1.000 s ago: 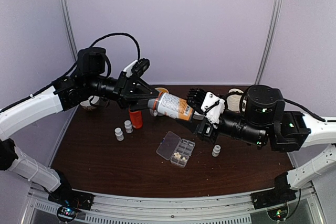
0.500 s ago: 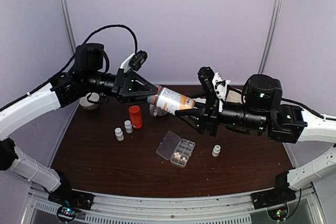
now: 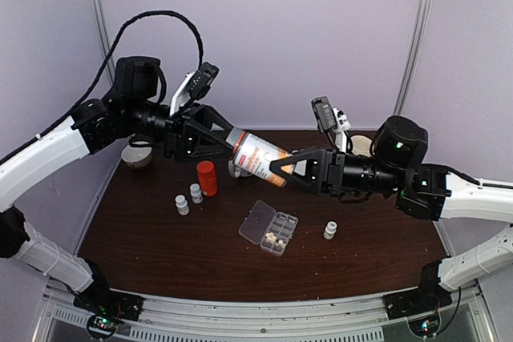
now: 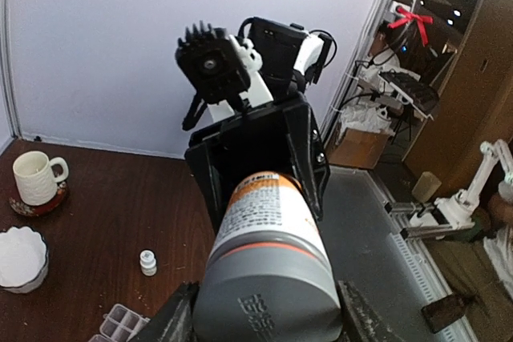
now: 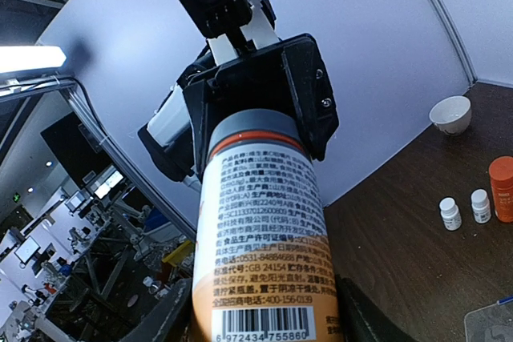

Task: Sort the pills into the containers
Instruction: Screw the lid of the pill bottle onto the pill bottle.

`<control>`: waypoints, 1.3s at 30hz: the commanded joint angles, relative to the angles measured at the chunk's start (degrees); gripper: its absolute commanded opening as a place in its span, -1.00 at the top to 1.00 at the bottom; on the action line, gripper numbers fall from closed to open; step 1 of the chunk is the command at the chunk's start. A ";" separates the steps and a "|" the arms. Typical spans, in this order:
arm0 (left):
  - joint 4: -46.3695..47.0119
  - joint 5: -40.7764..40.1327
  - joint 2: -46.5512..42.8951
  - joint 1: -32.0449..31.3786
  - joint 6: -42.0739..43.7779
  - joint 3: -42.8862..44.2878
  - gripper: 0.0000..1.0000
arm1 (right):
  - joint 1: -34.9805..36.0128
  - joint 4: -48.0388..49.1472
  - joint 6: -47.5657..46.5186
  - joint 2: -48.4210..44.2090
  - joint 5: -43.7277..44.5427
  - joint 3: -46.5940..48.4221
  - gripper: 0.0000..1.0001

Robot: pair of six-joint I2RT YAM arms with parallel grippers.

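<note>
Left gripper (image 3: 231, 142) clamps bottle (image 3: 255, 156) cap end; right gripper (image 3: 276, 168) seemingly grips base.

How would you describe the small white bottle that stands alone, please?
On the dark table, find the clear organizer box near the middle. Just right of it stands one small white bottle, alone. The other two white bottles pair up far left, beside a red bottle.
</note>
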 commanded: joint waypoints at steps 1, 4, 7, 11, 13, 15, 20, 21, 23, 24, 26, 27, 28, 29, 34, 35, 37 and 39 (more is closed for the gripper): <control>-7.90 -3.85 4.88 -3.48 21.75 5.44 0.36 | 1.09 9.74 7.62 0.46 -7.59 1.64 1.00; -12.42 -5.18 5.53 -3.49 30.89 7.87 0.36 | 0.82 11.82 10.08 0.74 -8.86 1.28 1.00; -15.34 -8.42 5.45 -3.55 38.94 9.41 0.33 | 0.36 13.98 12.86 1.37 -9.92 1.08 1.00; -18.34 -10.32 4.52 -3.65 53.80 10.45 0.27 | -0.05 18.32 17.14 2.73 -11.35 0.54 1.00; -20.05 -11.56 3.75 -3.78 62.07 10.60 0.25 | -0.15 19.85 18.62 3.18 -11.79 0.45 1.00; -21.35 -13.99 3.01 -4.11 69.95 10.93 0.22 | -0.24 20.16 19.22 3.50 -12.20 0.59 1.00; -19.43 -24.21 2.14 -5.66 82.39 11.31 0.19 | -0.57 18.72 19.73 4.03 -13.25 1.56 1.00; -18.92 -25.29 2.10 -5.87 84.44 11.32 0.19 | -0.66 18.69 19.85 4.11 -13.35 1.60 1.00; -16.14 -27.91 1.82 -6.46 86.77 10.47 0.17 | -0.92 18.70 20.32 4.14 -13.62 1.69 1.00; -14.16 -29.10 1.21 -6.81 88.12 9.32 0.16 | -1.06 18.90 20.72 4.20 -13.75 1.65 1.00; -10.70 -31.34 -0.15 -7.89 92.35 5.38 0.16 | -1.35 19.58 21.59 4.30 -14.33 1.69 1.00; -8.39 -32.51 -0.76 -8.48 94.09 3.65 0.16 | -1.50 19.66 21.94 4.38 -14.58 1.69 1.00; -6.51 -33.46 -1.06 -8.87 94.96 2.66 0.16 | -1.59 19.76 22.24 4.44 -14.86 1.67 1.00; -5.71 -34.23 -0.98 -9.14 95.91 2.49 0.15 | -1.68 19.76 22.38 4.61 -15.12 1.76 1.00; -4.71 -38.34 -1.00 -10.54 99.62 1.98 -0.01 | -2.35 18.41 22.43 4.56 -15.57 1.50 1.00; -4.58 -38.23 -1.04 -10.57 98.70 2.04 -0.06 | -2.65 17.92 22.10 4.27 -15.53 1.37 1.00; -4.27 -37.92 -1.18 -10.51 96.57 1.91 -0.20 | -3.41 15.87 20.75 3.36 -15.27 1.14 1.00; -4.33 -37.56 -1.52 -10.55 94.57 1.59 -0.60 | -4.33 12.77 18.84 2.16 -15.10 1.13 1.00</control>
